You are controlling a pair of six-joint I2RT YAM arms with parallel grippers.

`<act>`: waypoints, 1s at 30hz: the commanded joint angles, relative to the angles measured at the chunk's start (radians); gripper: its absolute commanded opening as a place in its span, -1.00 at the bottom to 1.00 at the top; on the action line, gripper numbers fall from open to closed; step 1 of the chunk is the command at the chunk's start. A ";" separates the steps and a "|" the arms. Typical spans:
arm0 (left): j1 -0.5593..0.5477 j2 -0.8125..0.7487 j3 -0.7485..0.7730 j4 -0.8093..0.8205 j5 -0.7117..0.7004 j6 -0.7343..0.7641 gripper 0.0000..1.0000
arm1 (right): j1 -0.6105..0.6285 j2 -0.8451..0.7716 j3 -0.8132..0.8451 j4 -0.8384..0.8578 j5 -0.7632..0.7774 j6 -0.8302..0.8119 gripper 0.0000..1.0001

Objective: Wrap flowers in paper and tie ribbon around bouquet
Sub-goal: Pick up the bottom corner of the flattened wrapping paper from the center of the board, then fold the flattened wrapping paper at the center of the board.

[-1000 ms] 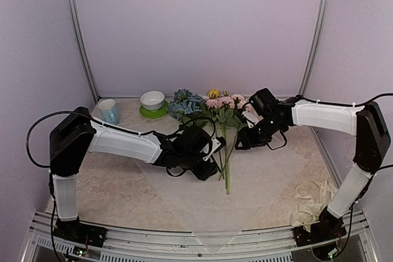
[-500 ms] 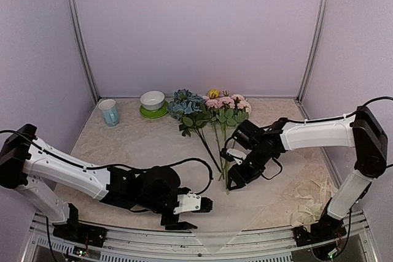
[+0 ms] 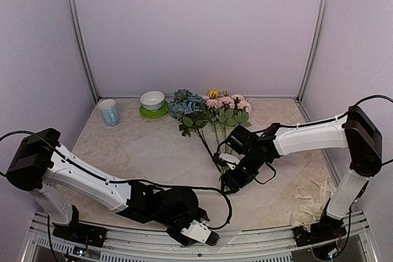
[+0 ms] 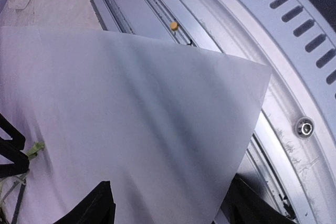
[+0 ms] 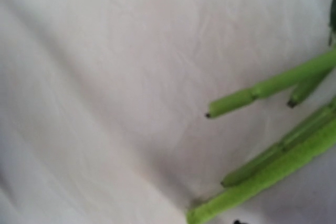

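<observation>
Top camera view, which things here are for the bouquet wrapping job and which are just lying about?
For the job: flowers, paper, ribbon.
Lying about: blue mug, white bowl, green saucer.

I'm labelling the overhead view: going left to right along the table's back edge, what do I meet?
Blue cup → white bowl on green saucer → blue hydrangea heads → pink blooms.

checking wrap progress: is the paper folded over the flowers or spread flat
Spread flat: the paper lies unfolded under the flowers, no edge turned over them.
</observation>
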 commanded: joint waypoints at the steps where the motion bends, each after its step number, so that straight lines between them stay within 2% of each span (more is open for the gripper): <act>1: -0.002 0.070 0.060 -0.066 0.004 0.081 0.45 | 0.003 0.028 -0.013 0.024 -0.011 -0.015 0.03; 5: -0.004 0.086 0.060 -0.028 -0.021 0.108 0.43 | 0.004 0.043 -0.006 0.025 -0.018 -0.025 0.03; 8: -0.004 0.089 0.068 0.000 -0.012 0.086 0.30 | 0.004 0.049 0.001 0.031 -0.017 -0.024 0.03; 9: -0.004 0.080 0.064 0.019 -0.019 0.066 0.21 | 0.003 0.047 0.002 0.035 -0.018 -0.023 0.03; 12: -0.002 0.041 0.036 0.091 -0.038 0.011 -0.32 | 0.003 0.051 0.001 0.045 -0.023 -0.026 0.03; 15: 0.003 0.020 0.010 0.155 -0.053 -0.019 -0.75 | 0.004 0.071 0.012 0.050 -0.036 -0.036 0.03; 18: 0.015 0.021 0.016 0.168 -0.076 -0.059 -1.00 | 0.001 0.088 0.020 0.050 -0.042 -0.044 0.03; 24: 0.082 0.006 0.045 0.178 -0.056 -0.196 -1.00 | -0.037 0.048 0.022 0.053 -0.080 -0.058 0.03; 30: 0.226 -0.053 0.026 0.241 0.167 -0.353 -1.00 | -0.131 -0.073 0.018 0.065 -0.181 -0.085 0.04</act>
